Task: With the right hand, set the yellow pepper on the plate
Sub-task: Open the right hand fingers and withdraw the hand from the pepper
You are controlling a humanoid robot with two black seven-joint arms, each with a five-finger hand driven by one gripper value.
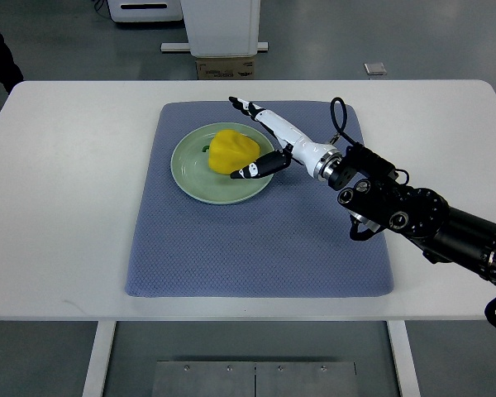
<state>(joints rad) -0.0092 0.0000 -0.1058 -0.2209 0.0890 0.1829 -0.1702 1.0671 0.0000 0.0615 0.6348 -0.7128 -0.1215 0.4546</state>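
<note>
- Yellow pepper (233,152) lies on green plate (190,178); right hand (260,141) open, fingers spread either side.
- Risk: withdrawing thumb clips pepper, rolling it onto blue mat (256,240).

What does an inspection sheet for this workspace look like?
Surface: white table with blue mat.
Job's things: pepper lies on green plate.
Clutter: nothing seen.
Robot hands: right robot hand open around the pepper, one fingertip at its edge; left not in view.
Cables: black cable loops at the right wrist.
Surroundings: grey floor, white stand base, cardboard box beyond the table.
</note>
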